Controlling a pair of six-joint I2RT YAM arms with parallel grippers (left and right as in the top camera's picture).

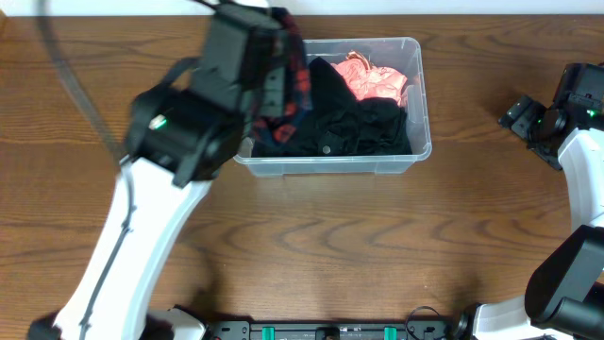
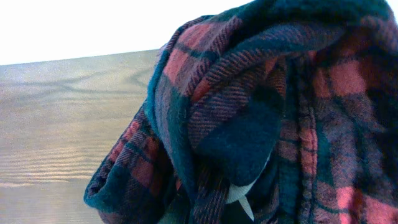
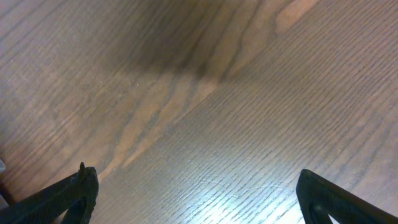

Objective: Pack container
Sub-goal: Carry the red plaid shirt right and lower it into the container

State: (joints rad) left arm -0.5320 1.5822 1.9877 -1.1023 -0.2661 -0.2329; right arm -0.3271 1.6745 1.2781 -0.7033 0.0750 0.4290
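Container [image 1: 330,167] at far middle of table [image 1: 283,246], long axis left-right, black garment [image 1: 363,127] and pink garment [image 1: 377,80] inside; left gripper [image 1: 274,66] nearer, above its left end, clamped on plaid shirt [image 2: 261,112]; right gripper [image 3: 194,180] spread wide, empty, well apart rightward.

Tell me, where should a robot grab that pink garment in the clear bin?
Probably pinch a raised crumple of the pink garment, coming straight down from above: it lies bunched on top in the far right corner of the container, whose walls block sideways approach.

Brown wood-grain table [image 1: 330,236], white backdrop [image 1: 472,6]
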